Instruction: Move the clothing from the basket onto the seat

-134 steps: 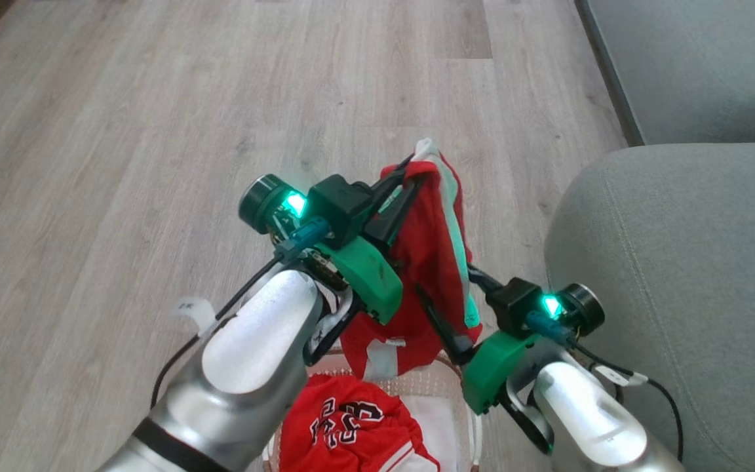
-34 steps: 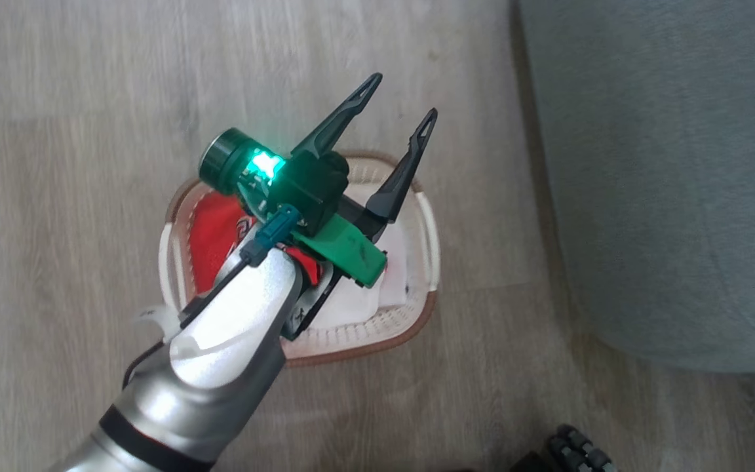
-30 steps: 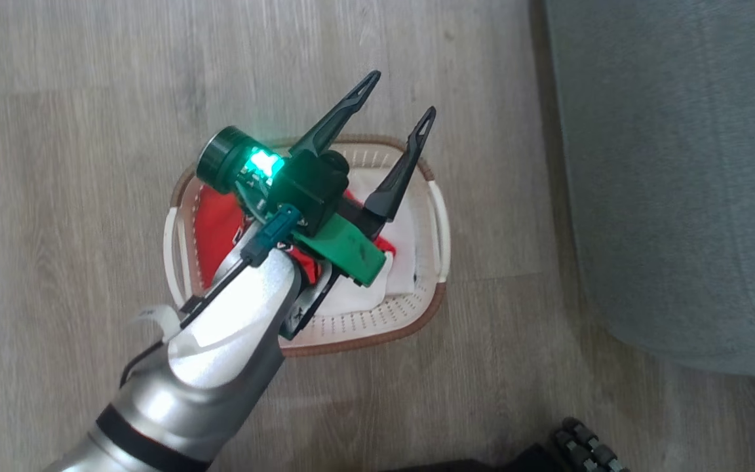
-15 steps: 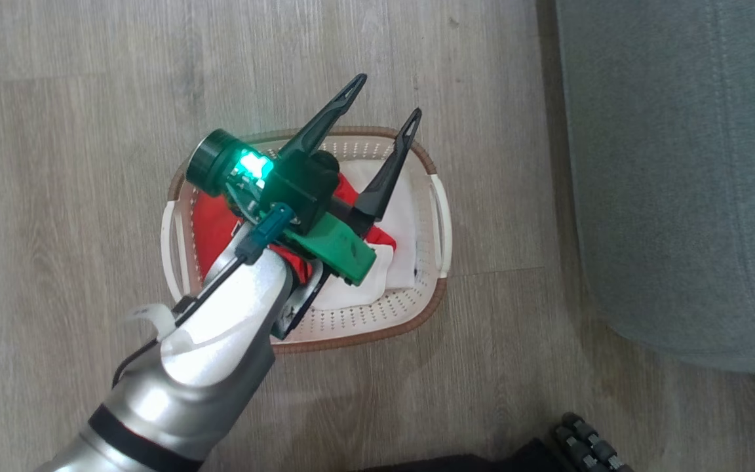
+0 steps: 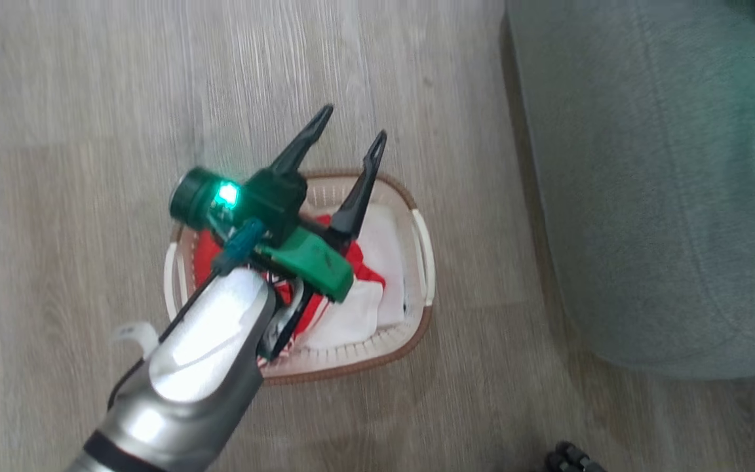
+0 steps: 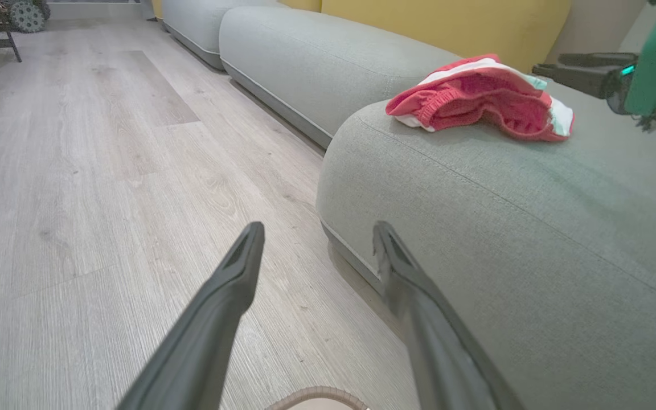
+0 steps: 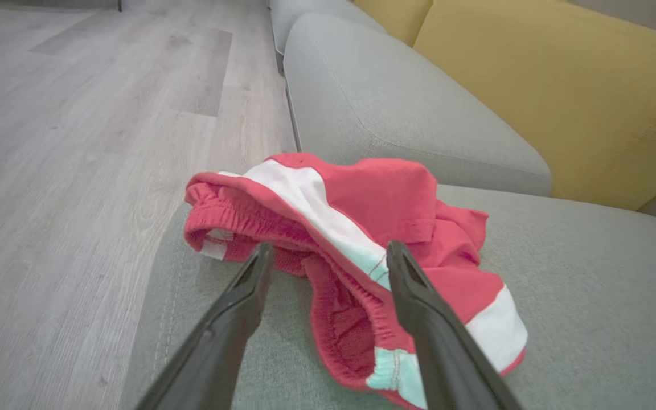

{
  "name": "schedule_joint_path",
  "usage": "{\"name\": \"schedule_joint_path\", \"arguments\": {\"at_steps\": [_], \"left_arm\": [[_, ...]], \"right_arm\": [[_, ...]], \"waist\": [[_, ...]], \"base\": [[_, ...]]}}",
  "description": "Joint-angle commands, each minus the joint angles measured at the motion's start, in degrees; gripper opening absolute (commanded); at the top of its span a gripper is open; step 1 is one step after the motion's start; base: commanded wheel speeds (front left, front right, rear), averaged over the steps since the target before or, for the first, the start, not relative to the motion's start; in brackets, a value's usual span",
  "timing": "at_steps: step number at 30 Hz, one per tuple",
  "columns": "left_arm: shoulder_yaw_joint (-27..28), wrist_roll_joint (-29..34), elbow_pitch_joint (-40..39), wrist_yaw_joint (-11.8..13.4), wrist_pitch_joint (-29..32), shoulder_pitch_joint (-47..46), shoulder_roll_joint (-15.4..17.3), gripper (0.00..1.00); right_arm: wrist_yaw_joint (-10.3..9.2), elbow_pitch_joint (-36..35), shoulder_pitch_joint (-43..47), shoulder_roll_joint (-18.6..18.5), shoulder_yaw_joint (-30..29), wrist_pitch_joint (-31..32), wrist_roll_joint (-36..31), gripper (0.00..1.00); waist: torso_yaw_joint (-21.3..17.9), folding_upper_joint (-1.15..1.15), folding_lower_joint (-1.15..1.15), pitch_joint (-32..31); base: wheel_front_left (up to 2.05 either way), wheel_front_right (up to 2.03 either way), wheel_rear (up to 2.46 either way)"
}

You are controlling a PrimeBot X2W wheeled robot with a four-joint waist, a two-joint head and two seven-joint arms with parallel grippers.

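now l gripper (image 5: 352, 122) spread above basket (image 5: 377, 357) w/ red clothing (image 5: 359, 257) inside.

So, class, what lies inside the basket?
Inside the basket lie red clothing and a white sheet. The left gripper and its forearm cover the middle, so what lies there is hidden.

Head cam top-down, wrist cams low, both see seat (image 6: 504, 216)
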Motion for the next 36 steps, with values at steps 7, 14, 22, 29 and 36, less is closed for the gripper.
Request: {"name": "schedule_joint_path", "arguments": {"at_steps": [7,14,22,29,36], "left_arm": [[3.85,-2.67,-0.43,0.59,-1.42,4.17,0.3,1.0],[7.28,-3.88,-0.3,1.63,-1.6,9.79,0.61,1.0],[13.85,-3.6,-2.5,4.57,-1.61,18.17,1.77,1.0],[19.61,-2.82,-5.91,7.0,-1.62,26.3,1.63,1.0],[24.2,-2.12,-9.21,7.4,-1.62,33.32,1.12,1.0]], "right_arm": [[-0.02,-6.96,6.08,-0.19,7.94,-0.52,7.69,1.0],[-0.02,-10.63,11.55,1.88,13.33,-0.52,13.51,1.0],[-0.02,-15.64,18.42,6.34,16.53,-0.52,16.31,1.0],[-0.02,-21.3,26.62,9.88,15.05,-0.52,15.63,1.0],[-0.02,-27.81,36.15,12.96,13.6,-0.52,14.36,1.0]], "waist": [[0.86,0.0,0.0,-10.04],[3.22,0.0,0.0,-17.3],[5.34,0.0,0.0,-22.75],[7.6,0.0,0.0,-26.27],[9.08,0.0,0.0,-28.37]], "base": [[0.0,0.0,0.0],[0.0,0.0,0.0],[0.0,0.0,0.0],[0.0,0.0,0.0],[0.0,0.0,0.0]]}}
